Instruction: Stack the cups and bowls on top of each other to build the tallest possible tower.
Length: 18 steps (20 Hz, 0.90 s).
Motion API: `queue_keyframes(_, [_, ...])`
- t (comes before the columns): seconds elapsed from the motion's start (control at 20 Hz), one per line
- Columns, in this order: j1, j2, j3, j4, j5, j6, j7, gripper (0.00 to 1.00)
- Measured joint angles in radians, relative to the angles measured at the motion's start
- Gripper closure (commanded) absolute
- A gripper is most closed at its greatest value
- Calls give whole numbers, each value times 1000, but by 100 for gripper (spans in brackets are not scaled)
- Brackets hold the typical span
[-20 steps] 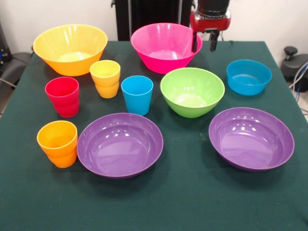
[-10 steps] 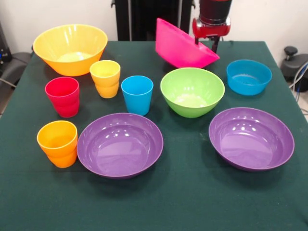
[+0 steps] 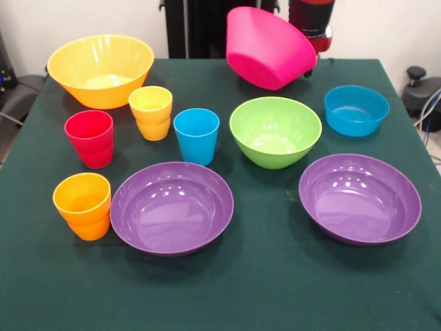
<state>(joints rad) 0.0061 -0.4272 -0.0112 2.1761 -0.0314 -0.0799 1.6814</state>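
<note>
Jaws clenched on the pink bowl's (image 3: 267, 47) rim; gripper (image 3: 308, 67) has tipped it up on the table, behind the green bowl (image 3: 275, 131); stacking can begin

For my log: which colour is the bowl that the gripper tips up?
Pink, clearest in the front view.

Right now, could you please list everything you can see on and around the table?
Pink bowl: one, tipped up on the table, far side, at the gripper.
Orange-yellow bowl: one, far left.
Lime green bowl: one, centre right.
Small blue bowl: one, right.
Purple bowls: two, near centre and near right.
Cups: four, on the left; yellow, red, blue, orange.
Table: one, dark green cloth.
Gripper: one, red and black, top right, mostly hidden behind the pink bowl's rim.
</note>
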Motion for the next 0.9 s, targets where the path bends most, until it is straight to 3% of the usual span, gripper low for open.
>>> queue_keyframes(0.55, [-6, -36, 0, 0, 0, 9, 1, 0])
queue_keyframes(0.9, [-28, -91, 0, -8, 0, 81, 1, 0])
